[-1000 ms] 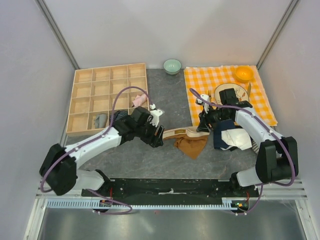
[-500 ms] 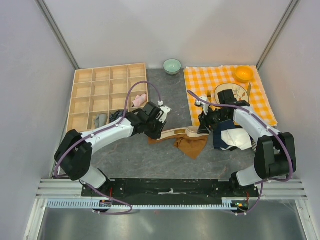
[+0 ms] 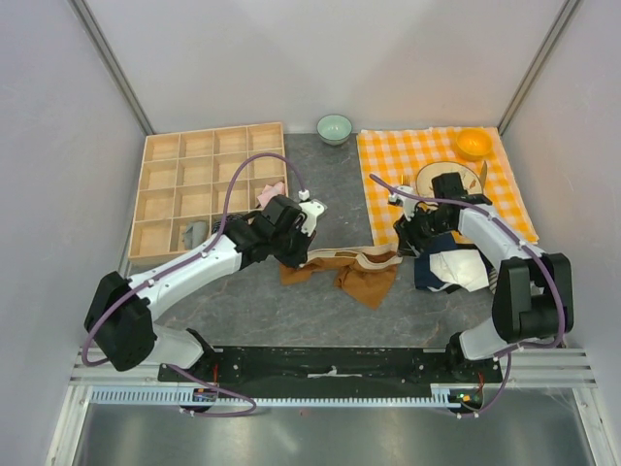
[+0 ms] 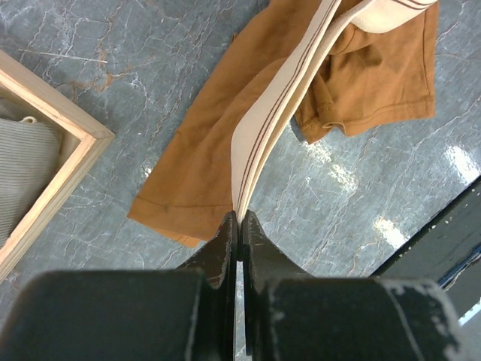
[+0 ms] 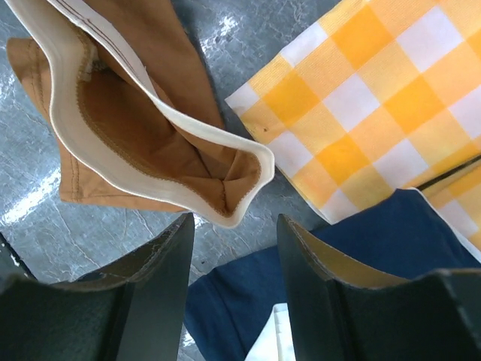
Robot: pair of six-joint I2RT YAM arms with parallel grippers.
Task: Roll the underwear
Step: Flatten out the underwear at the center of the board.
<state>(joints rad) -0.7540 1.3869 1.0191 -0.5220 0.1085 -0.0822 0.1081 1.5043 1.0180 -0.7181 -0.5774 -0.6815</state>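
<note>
The rust-brown underwear (image 3: 367, 282) lies crumpled on the grey table mid-scene, its tan band (image 3: 354, 259) stretched sideways. My left gripper (image 3: 294, 254) is shut on the band's left end (image 4: 259, 143), with brown cloth (image 4: 197, 162) hanging beside it. My right gripper (image 3: 406, 243) stands open just short of the band's looped right end (image 5: 233, 184), not touching it. The fingers (image 5: 161, 259) straddle bare table and dark blue cloth. A cream-white underwear (image 3: 459, 269) lies on that blue cloth (image 3: 427, 272) under the right arm.
A wooden compartment tray (image 3: 160, 194) stands at the left, holding a grey bundle (image 3: 195, 233) and a pink item (image 3: 271, 194). The orange checked cloth (image 3: 408, 155) at the back right carries a plate (image 3: 471, 175) and an orange bowl (image 3: 473, 143). A green bowl (image 3: 335, 127) sits behind.
My left gripper has shut on the band's left end and drawn it and the brown cloth leftward. The right gripper has stayed open and moved down and to the right.
</note>
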